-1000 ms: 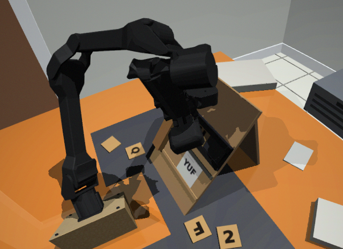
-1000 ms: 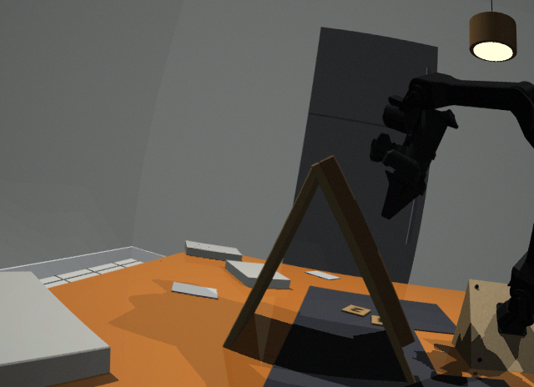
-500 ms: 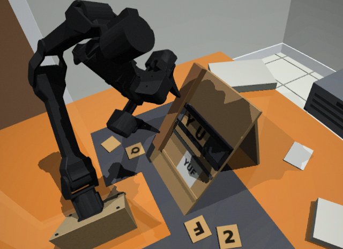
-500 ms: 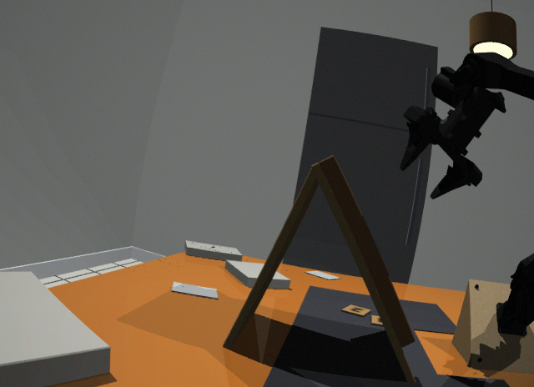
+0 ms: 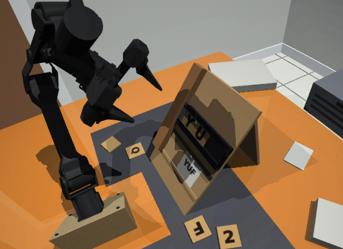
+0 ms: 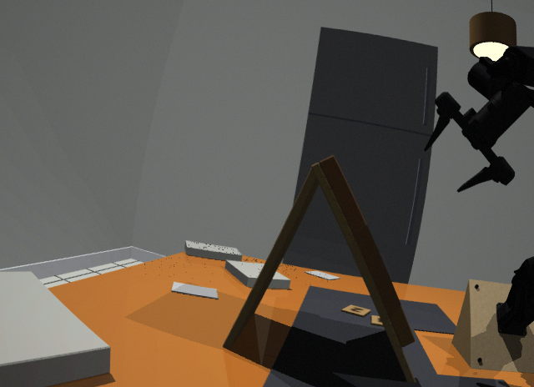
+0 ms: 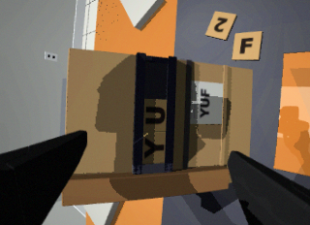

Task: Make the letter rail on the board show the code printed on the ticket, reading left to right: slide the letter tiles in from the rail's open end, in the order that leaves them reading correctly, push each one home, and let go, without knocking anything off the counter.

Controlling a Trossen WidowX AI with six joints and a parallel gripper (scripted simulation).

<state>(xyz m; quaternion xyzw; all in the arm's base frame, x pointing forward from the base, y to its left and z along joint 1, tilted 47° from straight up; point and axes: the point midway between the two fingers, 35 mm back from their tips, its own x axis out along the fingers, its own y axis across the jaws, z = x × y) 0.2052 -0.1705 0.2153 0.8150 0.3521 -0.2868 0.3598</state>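
Note:
My gripper (image 5: 147, 105) (image 6: 441, 170) (image 7: 159, 147) is wide open and empty, raised left of the tilted board (image 5: 243, 110) (image 7: 79, 89). The dark rail (image 5: 214, 132) (image 7: 140, 89) holds the Y tile (image 5: 189, 121) (image 7: 155, 148) at left and the U tile (image 5: 200, 134) (image 7: 155, 115) beside it; the slot right of U is empty. The ticket (image 5: 189, 167) (image 7: 205, 109) reads YUF. The F tile (image 5: 198, 228) (image 7: 247, 46) and 2 tile (image 5: 229, 236) (image 7: 221, 25) lie on the mat. The Q tile (image 5: 135, 150) and a blank-looking tile (image 5: 111, 144) lie left of the board.
A wooden strip (image 5: 180, 110) (image 7: 145, 188) stands along the board's left edge. A white slab (image 5: 240, 73) lies behind the board, another (image 5: 329, 221) at the right, and a thin white piece (image 5: 298, 155) between them. The arm's wooden base (image 5: 105, 227) is at front left.

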